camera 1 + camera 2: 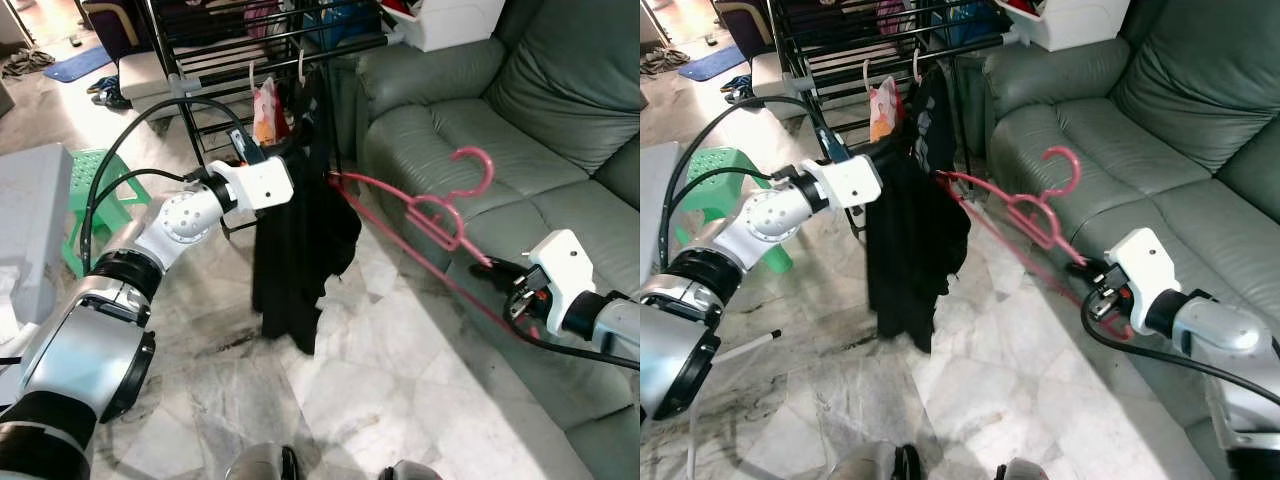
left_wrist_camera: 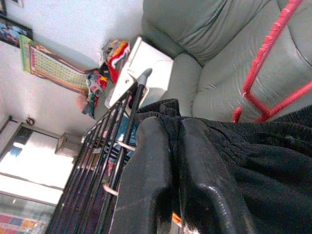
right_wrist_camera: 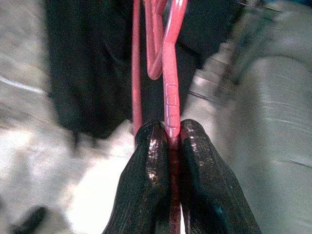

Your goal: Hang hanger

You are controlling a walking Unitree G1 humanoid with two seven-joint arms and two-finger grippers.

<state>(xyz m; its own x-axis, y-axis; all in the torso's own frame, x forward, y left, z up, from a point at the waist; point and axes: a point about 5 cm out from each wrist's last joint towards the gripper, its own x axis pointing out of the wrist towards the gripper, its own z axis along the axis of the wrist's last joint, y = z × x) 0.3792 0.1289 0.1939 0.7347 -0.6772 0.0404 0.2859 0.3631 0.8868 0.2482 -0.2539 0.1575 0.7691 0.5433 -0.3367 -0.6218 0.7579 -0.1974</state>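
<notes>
1. Right now the right tool (image 1: 492,266) is clamped on the lower end of the pink hanger (image 1: 440,215), fingers (image 3: 146,161) pinched tight on the plastic bar. The hanger stretches from that grip, near the front of the grey sofa (image 1: 480,130), leftward to the black garment (image 1: 300,240), with its hook (image 1: 475,165) pointing up in open air.
2. The left tool (image 1: 270,160) is closed on a bunch of the black garment at its top edge, holding the cloth up just in front of the black drying rack (image 1: 260,50).
3. From where I stand, the hanger looks still outside the garment: one arm is beside the cloth, the other is out with the right tool. I would judge the dressing step unfinished.
4. To do it well, the right tool should hold the hanger level and feed it along the shoulder line, while the left keeps the neck opening taut.
5. The hook must stay free of the fabric, so it can catch a rack bar on the far side.
6. An orange item (image 1: 265,115) and other hangers already crowd that bar; an open gap would be safer.
</notes>
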